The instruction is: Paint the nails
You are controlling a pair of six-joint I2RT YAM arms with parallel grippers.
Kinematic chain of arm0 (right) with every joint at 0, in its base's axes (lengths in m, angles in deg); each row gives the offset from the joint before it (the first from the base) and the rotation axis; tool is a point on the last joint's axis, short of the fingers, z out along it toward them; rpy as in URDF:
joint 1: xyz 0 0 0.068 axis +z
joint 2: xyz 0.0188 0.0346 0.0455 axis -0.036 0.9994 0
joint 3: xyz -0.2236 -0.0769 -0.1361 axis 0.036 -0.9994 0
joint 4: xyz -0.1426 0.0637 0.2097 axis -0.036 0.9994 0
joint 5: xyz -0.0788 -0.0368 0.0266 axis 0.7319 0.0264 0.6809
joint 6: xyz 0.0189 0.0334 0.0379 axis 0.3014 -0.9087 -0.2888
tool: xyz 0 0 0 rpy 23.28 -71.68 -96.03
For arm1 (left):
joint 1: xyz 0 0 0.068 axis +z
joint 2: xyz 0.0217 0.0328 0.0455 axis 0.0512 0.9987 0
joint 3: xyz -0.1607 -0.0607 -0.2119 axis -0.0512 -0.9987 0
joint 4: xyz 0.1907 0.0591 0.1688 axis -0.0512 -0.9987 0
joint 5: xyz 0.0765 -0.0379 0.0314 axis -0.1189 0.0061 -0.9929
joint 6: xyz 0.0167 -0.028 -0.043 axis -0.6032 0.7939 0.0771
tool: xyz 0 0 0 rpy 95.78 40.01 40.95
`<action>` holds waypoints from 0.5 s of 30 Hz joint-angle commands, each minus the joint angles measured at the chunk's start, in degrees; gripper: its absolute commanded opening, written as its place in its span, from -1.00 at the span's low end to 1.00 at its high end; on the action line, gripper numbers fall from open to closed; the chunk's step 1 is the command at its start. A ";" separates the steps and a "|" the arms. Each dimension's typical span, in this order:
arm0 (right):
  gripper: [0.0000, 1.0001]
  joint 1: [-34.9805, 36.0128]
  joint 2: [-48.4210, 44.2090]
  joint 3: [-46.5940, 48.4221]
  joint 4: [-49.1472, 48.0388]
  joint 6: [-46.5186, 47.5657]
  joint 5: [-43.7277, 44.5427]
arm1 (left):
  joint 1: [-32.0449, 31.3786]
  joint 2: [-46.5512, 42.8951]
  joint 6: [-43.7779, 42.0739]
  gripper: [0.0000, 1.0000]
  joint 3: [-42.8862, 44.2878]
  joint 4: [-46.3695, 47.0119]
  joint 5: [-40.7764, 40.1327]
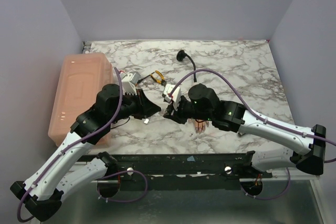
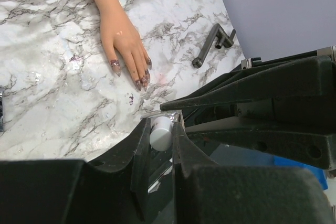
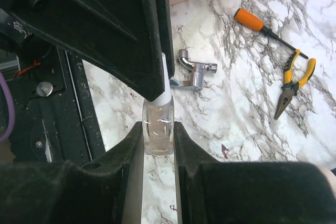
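Right gripper (image 3: 157,127): clamped on clear bottle (image 3: 157,137), bottom centre of frame.
Left gripper (image 2: 160,123): pinching white cap (image 2: 160,134), which is plainly visible between its fingers.
Mannequin hand (image 2: 119,32): palm down on marble tabletop (image 2: 47,103), wrist cut off at top edge.
Nails (image 2: 140,81): upper centre of frame, above and apart from the cap-holding gripper; dark purplish, blotchy.

No readable text, labels, brands, numbers or signs in any view.
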 commanded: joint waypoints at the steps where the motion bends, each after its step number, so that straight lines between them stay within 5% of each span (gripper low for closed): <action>1: -1.00 0.00 -0.33 -0.85 -3.70 -0.18 2.15 | -0.26 -1.17 1.32 -1.00 2.04 -2.55 -2.82; 3: -1.00 0.03 -0.55 -0.93 -3.75 0.08 0.94 | -0.34 -1.39 1.10 -0.89 2.39 -3.13 -3.41; 9: -0.99 0.10 -2.41 -2.03 -5.03 -0.03 -2.56 | -0.26 -1.80 -0.84 0.22 3.72 -4.70 -3.33; 15: -1.00 0.02 -3.44 -2.78 -5.04 -0.48 -4.28 | -0.18 -3.87 -3.98 0.46 4.17 -4.05 -3.69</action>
